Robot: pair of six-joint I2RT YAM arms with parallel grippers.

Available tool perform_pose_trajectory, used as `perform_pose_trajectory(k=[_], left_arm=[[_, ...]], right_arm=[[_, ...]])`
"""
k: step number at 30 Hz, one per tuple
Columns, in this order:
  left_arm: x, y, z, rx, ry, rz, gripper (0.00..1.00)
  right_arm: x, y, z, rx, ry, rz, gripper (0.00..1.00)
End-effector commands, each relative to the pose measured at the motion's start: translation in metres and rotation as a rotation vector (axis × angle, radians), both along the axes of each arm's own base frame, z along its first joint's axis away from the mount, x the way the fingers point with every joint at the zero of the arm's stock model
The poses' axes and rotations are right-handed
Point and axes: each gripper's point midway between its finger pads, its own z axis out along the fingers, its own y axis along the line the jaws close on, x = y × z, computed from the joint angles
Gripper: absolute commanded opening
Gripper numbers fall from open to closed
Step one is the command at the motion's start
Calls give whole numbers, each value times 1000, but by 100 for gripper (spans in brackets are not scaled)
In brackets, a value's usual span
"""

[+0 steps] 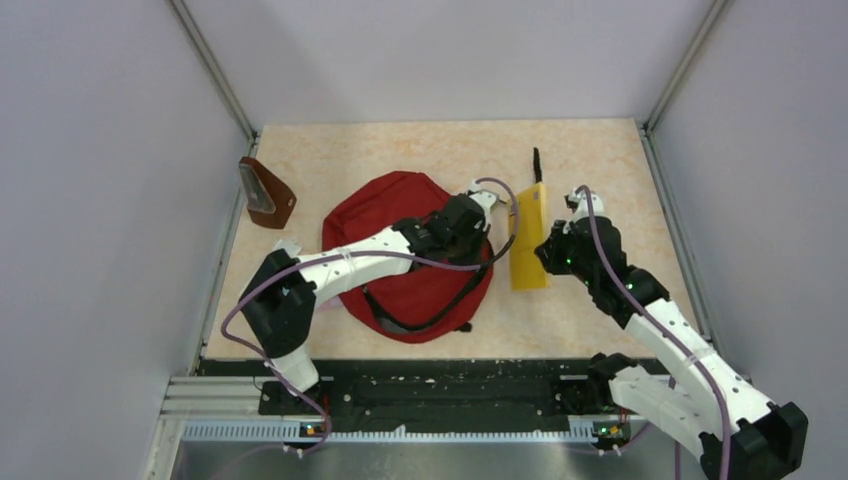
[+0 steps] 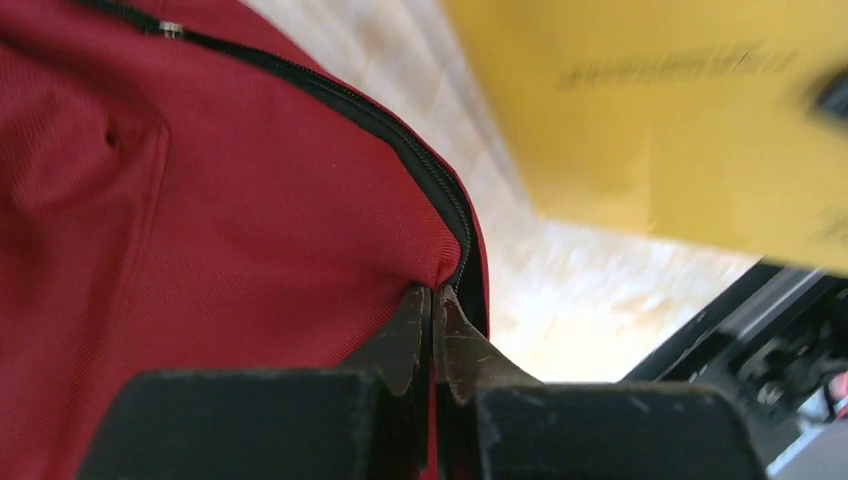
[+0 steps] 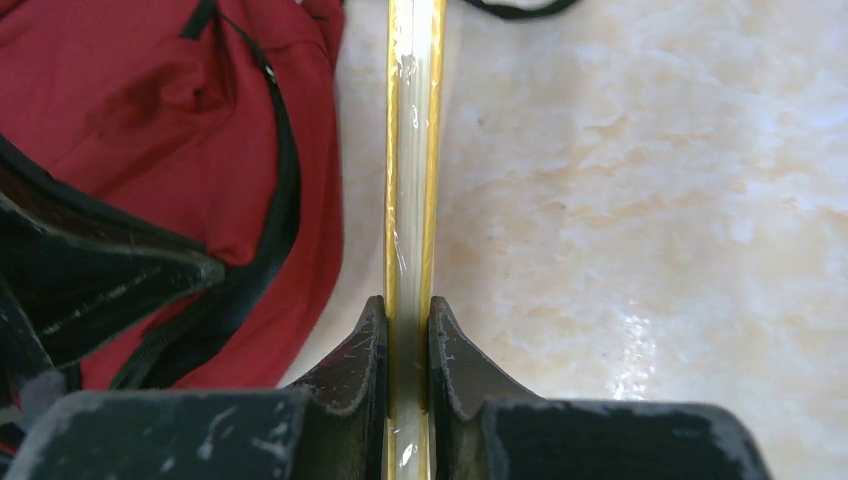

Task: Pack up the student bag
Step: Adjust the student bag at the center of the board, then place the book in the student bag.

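L gripper (image 2: 433, 300) is closed on the bag (image 2: 220, 200) fabric, right at the zipper (image 2: 420, 165). R gripper (image 3: 408, 315) is clamped on a yellow book (image 3: 410, 150), just beside the bag.

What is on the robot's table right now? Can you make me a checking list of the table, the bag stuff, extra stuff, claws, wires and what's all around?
Surface: pale marbled table, nothing spilled that I can see.
Job's things: red student bag lies flat, with its zipper visible; yellow book is beside it.
Clutter: brown pouch at the far left.
Grippers: left gripper is shut on the bag's fabric by the zipper; right gripper is shut on the book's edge.
Cables: purple cables loop along both arms, loose.
Surroundings: plain walls, metal rail at the near edge.
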Motion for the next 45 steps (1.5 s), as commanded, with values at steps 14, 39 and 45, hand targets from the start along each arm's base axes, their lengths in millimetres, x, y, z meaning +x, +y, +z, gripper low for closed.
perform_pose_trajectory(k=[14,39,45], left_arm=[[-7,-44,32,-196,-117,-2,65],[-19,-9,43,66,-331,197,7],[-9,8,104,42,-448,226,0]], right_arm=[[7,-43,68,6,-224,-211,0],[-16,-37,100,56,-221,-142,0],[-44,-24,121,147,-211,-45,0]])
